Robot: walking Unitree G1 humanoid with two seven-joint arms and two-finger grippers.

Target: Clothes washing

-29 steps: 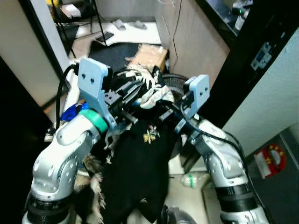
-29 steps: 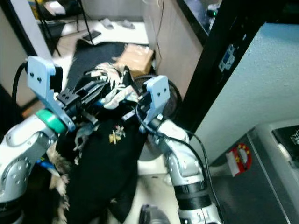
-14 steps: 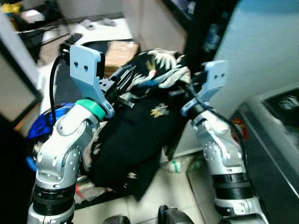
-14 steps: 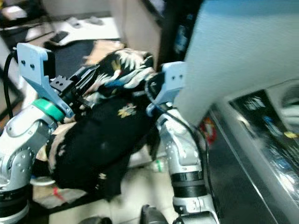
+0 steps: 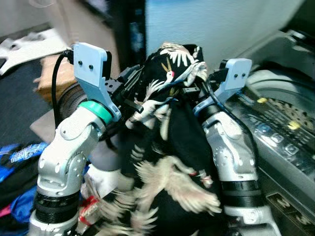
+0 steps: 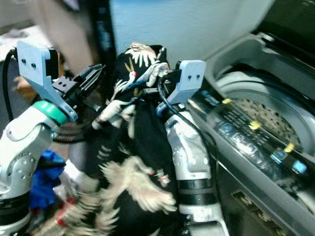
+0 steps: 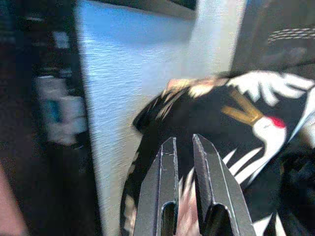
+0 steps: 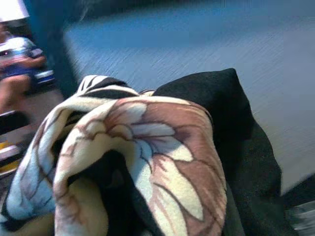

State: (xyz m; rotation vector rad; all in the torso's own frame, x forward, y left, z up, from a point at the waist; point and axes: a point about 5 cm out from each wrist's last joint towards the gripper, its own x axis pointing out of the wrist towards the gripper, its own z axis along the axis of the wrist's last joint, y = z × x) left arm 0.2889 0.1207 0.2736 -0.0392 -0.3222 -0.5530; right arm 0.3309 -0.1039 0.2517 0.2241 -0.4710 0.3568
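A black garment with white crane print (image 5: pixel 172 142) is bunched up between my two arms, and its long tail hangs down in front of me. My left gripper (image 5: pixel 137 78) sits at the bundle's upper left. In the left wrist view its fingers (image 7: pixel 170 162) are nearly together, empty, with the printed cloth (image 7: pixel 231 113) behind them. My right gripper (image 5: pixel 189 92) is buried in the top of the bundle, and in the right wrist view the cloth (image 8: pixel 147 147) lies right against the camera. A top-loading washing machine (image 5: pixel 280 98) stands close on the right, its lid (image 6: pixel 290 29) up and its drum (image 6: pixel 261 110) showing.
The machine's control panel (image 5: pixel 268 130) runs along its near edge beside my right arm. Blue clothes (image 5: pixel 19 157) lie on the floor at the left. A cardboard box (image 5: pixel 49 78) sits further back, and a pale blue wall (image 5: pixel 206 24) rises behind the bundle.
The view has swung right, from the room's floor and doorway to the washing machine. The right arm alone carries the garment, whose hanging part has swung and now shows more crane print.
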